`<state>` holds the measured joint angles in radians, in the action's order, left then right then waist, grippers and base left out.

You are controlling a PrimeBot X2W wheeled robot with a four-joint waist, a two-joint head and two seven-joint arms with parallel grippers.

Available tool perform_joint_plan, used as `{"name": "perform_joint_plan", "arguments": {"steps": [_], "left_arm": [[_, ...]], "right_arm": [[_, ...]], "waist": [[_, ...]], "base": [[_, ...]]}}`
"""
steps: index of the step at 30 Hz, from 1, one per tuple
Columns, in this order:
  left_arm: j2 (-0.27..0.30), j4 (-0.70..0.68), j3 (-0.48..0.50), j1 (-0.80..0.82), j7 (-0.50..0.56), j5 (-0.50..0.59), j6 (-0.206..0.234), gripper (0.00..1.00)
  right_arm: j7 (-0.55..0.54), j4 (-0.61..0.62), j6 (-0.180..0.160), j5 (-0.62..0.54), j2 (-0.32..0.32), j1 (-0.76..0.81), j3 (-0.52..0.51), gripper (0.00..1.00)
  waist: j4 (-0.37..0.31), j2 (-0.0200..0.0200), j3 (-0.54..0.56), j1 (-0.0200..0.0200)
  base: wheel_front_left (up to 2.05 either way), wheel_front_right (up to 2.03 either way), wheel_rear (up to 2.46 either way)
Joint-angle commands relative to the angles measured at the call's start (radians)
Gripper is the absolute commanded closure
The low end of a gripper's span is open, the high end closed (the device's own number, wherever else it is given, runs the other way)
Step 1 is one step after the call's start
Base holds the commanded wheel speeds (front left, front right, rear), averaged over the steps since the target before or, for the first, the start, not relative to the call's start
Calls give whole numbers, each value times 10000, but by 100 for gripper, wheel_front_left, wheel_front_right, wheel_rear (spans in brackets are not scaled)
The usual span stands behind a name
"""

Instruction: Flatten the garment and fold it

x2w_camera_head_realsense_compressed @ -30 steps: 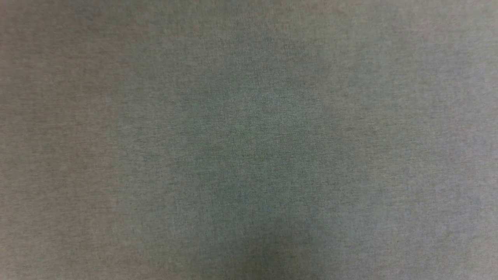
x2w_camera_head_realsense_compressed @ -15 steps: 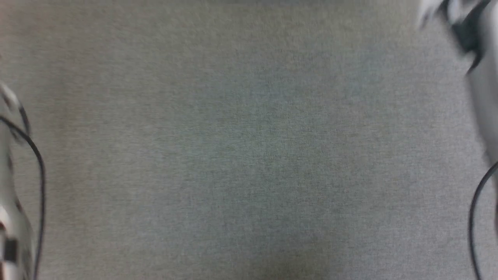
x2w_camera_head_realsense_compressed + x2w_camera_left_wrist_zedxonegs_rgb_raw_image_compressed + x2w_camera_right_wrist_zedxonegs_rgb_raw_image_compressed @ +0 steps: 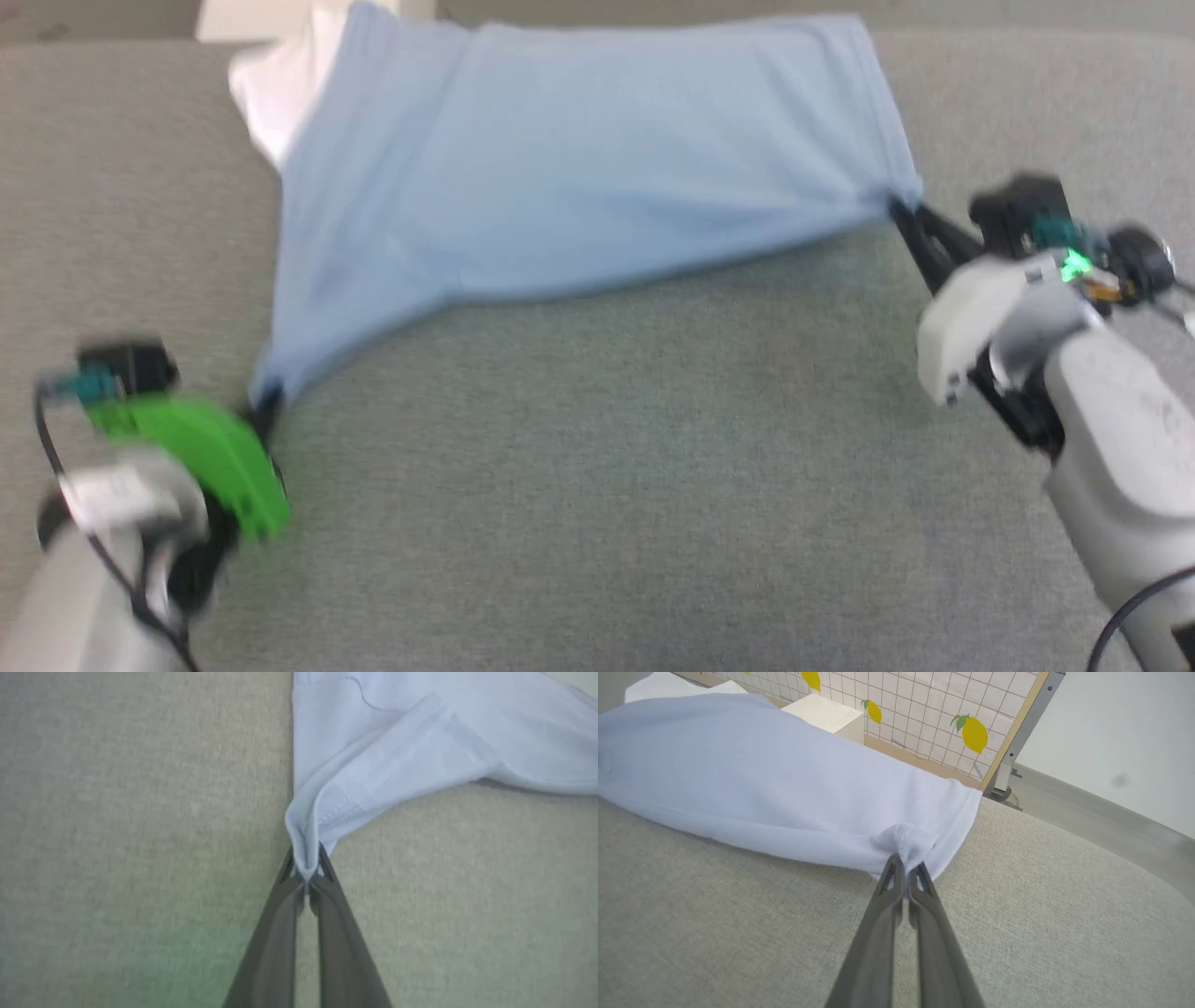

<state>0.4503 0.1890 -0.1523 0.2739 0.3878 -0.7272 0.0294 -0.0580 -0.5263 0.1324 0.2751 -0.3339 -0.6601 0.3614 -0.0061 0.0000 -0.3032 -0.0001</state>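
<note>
The garment [image 3: 579,159], light blue and soft, lies stretched across the far half of the grey padded surface [image 3: 597,485]. My left gripper [image 3: 264,403] is shut on its near left corner, a hemmed edge bunched between the tips [image 3: 306,870]. At the right, my right gripper [image 3: 904,213] is shut on the other near corner, where the cloth puckers around the tips [image 3: 906,863]. The cloth [image 3: 761,779] sags a little between the two grips. Its far edge hangs past the surface's back.
A white cloth [image 3: 280,89] lies under the garment's far left corner. Behind the surface stand a white box [image 3: 826,716] and a tiled panel with lemon prints [image 3: 952,714] on a metal post. The floor [image 3: 1101,821] lies beyond.
The head camera has swung: before, it showed bare grey surface, then blurred arms at the edges; now the garment and both grippers holding its corners are in view.
</note>
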Motion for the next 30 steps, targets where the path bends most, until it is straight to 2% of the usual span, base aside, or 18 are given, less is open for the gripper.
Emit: {"name": "perform_joint_plan", "arguments": {"steps": [1, 6, 9, 14, 19, 25, 30], "left_arm": [[135, -272, -15, -578, 186, -102, 145, 100], [47, -1611, -54, -2721, 873, -604, 643, 100], [-71, -2233, 44, -3798, 921, -863, 895, 100], [-201, -2720, 69, -5059, 801, -1033, 1065, 100], [-464, -2902, 184, -5947, 446, -1209, 1183, 100], [-655, -2762, 304, -6341, -325, -978, 1225, 100], [-1010, -2578, 460, -5794, -2138, -147, 1191, 100]], "right_arm": [[105, 127, -17, 137, -25, 345, -148, 100], [176, 564, -17, 260, 35, 1769, -766, 100], [-57, 931, -17, 136, 22, 2775, -1144, 100], [-632, 1933, -17, -63, 274, 4533, -2063, 100], [-1191, 3175, -17, -380, 785, 6255, -2895, 100], [-1555, 4434, -17, -801, 1538, 7827, -3669, 100], [-738, 5304, -17, -1058, 1855, 8401, -3722, 100]], "waist": [[449, 0, 764, 1], [567, 0, 1214, 1], [653, 0, 1429, 1], [730, 0, 1598, 1], [651, 0, 1667, 1], [630, 0, 1701, 1], [601, 0, 1694, 1]], "base": [[0, 0, 0], [0, 0, 0], [0, 0, 0], [0, 0, 0], [0, 0, 0], [0, 0, 0], [0, 0, 0]]}}
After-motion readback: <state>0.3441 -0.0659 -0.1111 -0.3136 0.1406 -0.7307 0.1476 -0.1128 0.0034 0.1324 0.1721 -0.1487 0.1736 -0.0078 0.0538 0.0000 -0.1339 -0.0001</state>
